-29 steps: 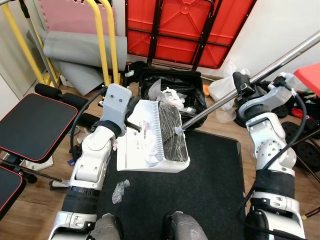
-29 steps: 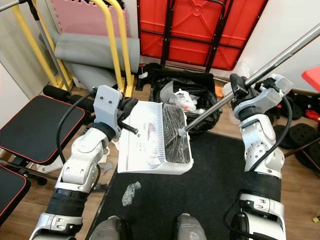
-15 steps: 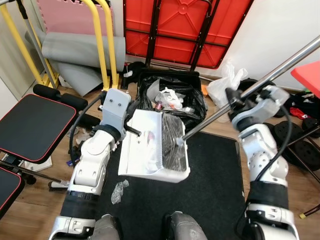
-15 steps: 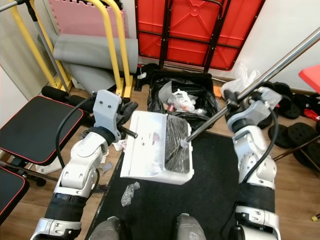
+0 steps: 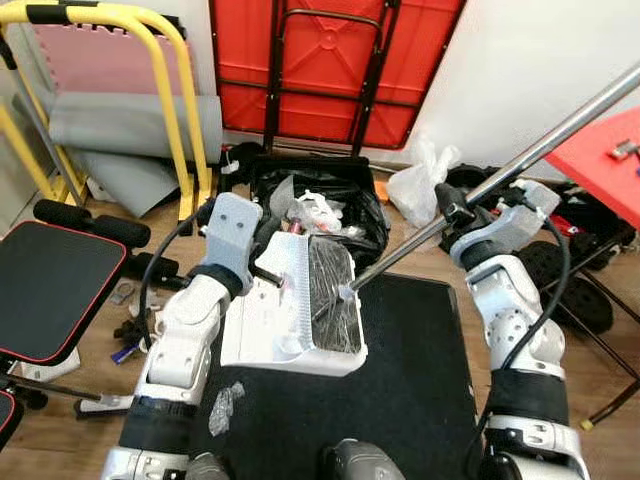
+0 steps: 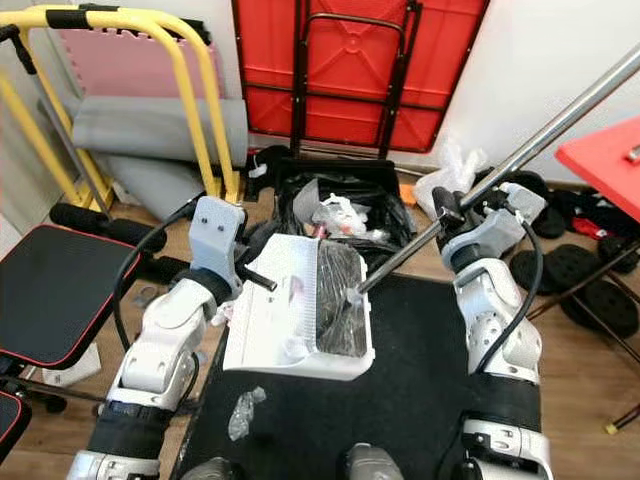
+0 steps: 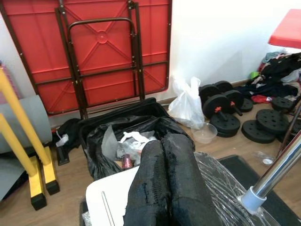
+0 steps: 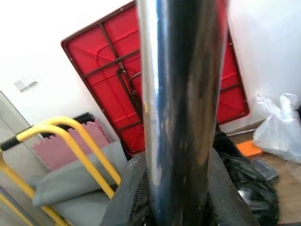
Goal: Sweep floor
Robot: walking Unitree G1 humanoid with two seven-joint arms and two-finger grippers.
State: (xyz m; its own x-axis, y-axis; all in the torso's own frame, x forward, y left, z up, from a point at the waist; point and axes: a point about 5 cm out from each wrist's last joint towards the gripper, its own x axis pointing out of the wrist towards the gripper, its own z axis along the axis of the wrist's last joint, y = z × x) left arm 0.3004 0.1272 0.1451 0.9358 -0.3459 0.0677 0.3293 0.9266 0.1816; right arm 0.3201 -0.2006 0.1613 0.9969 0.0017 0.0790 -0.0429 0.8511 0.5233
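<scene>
My left gripper (image 5: 262,272) is shut on the black handle of a white dustpan (image 5: 270,320), held level above the black mat (image 5: 420,370). The broom's black bristles (image 5: 330,300) rest inside the pan. My right gripper (image 5: 452,212) is shut on the broom's shiny metal pole (image 5: 520,160), which slants up to the right; in the right wrist view the pole (image 8: 176,94) runs between the fingers (image 8: 131,193). Just past the pan stands a bin lined with a black bag (image 5: 310,205) holding rubbish. A crumpled clear wrapper (image 5: 222,405) lies on the mat's left edge.
A yellow frame (image 5: 180,110) and a black padded bench (image 5: 50,290) stand on my left. A folded red table (image 5: 330,60) leans on the wall. A white plastic bag (image 5: 415,185), weight plates (image 5: 570,290) and a red tabletop (image 5: 600,150) are on the right.
The whole view has shifted, so the camera moved; the bin now sits slightly farther from the dustpan's far edge. Both grippers keep their holds, with the bristles still in the pan.
</scene>
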